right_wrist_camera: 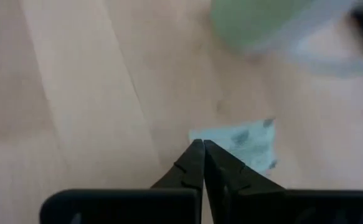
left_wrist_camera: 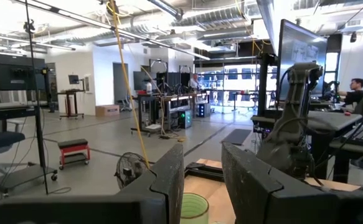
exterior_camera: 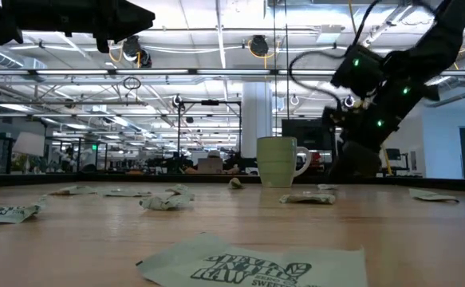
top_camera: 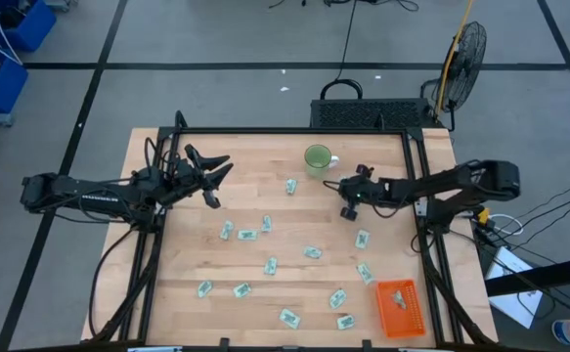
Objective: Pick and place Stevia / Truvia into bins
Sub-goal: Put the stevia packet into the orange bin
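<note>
Several pale green and white Stevia sachets [top_camera: 265, 235] lie flat and scattered over the wooden table. The orange bin [top_camera: 400, 306] sits at the near right corner. My right gripper [top_camera: 347, 211] is low over the table just right of the green mug [top_camera: 317, 158], shut on one sachet [right_wrist_camera: 242, 144], which the gripper hides in the high view. My left gripper [top_camera: 220, 182] hangs open above the table's left side with nothing between its fingers [left_wrist_camera: 169, 180]. My right gripper pinches the sachet's near edge [right_wrist_camera: 207, 140] between the tips of its two fingers [right_wrist_camera: 190, 163]. The fingers slant down from the table's right side. The rest of the sachet sticks out beyond the tips; whether it is clear of the wood, I cannot tell.
The mug stands close behind the right gripper, its handle toward the right. More sachets [top_camera: 363, 272] lie between the gripper and the bin. A black metal frame [top_camera: 294, 131] runs around the table, and a black basket [top_camera: 368, 112] stands behind its far edge.
</note>
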Robot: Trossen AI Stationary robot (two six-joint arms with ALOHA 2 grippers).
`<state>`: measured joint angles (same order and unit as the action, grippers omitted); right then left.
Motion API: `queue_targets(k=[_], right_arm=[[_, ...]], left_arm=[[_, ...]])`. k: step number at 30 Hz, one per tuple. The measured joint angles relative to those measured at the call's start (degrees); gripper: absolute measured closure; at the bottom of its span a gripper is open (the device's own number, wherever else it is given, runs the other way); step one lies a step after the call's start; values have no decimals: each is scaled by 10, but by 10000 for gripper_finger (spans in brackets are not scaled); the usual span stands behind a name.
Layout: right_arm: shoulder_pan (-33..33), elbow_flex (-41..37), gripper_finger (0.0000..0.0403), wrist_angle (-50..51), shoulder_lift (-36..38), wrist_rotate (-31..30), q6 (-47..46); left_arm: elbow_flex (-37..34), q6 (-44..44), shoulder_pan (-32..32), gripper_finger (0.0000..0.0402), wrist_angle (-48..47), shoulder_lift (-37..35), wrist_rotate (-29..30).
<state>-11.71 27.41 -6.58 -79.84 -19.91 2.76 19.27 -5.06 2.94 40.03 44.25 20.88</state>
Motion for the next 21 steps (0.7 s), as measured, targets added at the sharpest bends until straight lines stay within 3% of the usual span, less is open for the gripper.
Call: queue_targets(k=[7, 12, 21], right_arm=[[41, 2, 402, 70, 76, -28, -25], [45, 1, 394, 88, 71, -26, 16], [19, 2, 286, 77, -2, -27, 57]], left_arm=[[0, 3, 0, 289, -9, 0, 0], [0, 9, 0, 289, -9, 0, 0], [0, 11, 0, 289, -8, 0, 0]])
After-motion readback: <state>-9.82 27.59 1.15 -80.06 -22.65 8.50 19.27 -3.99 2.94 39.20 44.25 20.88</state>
